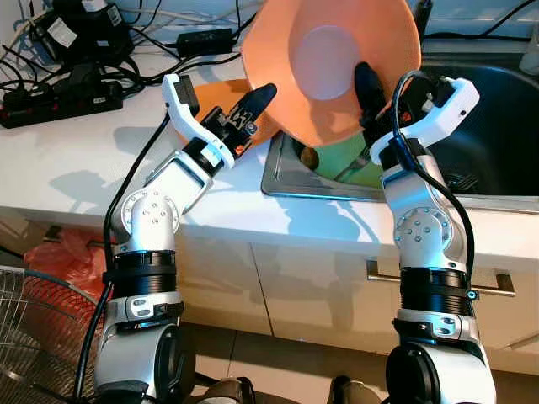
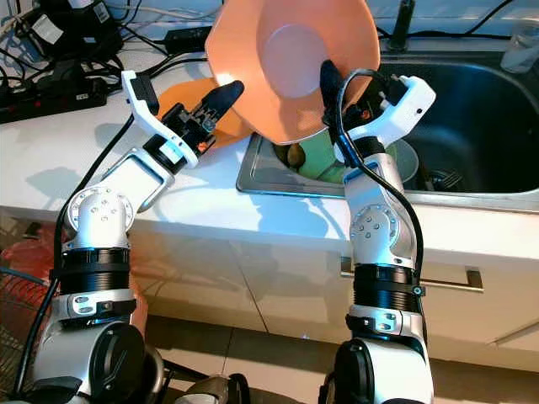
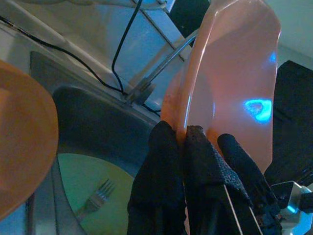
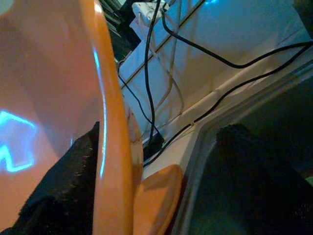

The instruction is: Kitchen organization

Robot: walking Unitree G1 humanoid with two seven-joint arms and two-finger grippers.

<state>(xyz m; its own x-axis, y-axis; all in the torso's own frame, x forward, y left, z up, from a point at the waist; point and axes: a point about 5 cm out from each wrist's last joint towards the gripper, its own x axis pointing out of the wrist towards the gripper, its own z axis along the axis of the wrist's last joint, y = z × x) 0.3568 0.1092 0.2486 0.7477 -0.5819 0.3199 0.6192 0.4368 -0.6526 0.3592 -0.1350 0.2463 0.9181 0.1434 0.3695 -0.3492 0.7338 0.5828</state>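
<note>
An orange bowl [image 1: 333,67] is held tilted above the near left corner of the sink [image 1: 472,151], its hollow facing the camera; it is empty, with a pale round base showing inside. The right gripper [image 1: 370,91] is open around the bowl's lower right rim, one black finger inside the hollow and the other behind the wall; the left gripper [image 1: 257,99] clamps the bowl's left rim, its fingers [image 3: 161,186] pressed close on either side of the thin edge.

Below the bowl, in the sink's left part, lies a green plate [image 3: 93,205] with a fork [image 3: 98,196] on it; a small brownish item [image 1: 308,156] sits beside the plate, too small to tell what it is. Further right in the dark basin stands a clear cup [image 2: 404,160], with another fork [image 2: 446,178] near it; the tap [image 2: 402,23] rises behind the basin.

On the white counter [image 1: 76,160], just left of the sink, rests a flat orange plate [image 1: 221,89], partly hidden by the left gripper; behind it lie a power strip [image 1: 50,105] and tangled black cables [image 1: 160,50].
</note>
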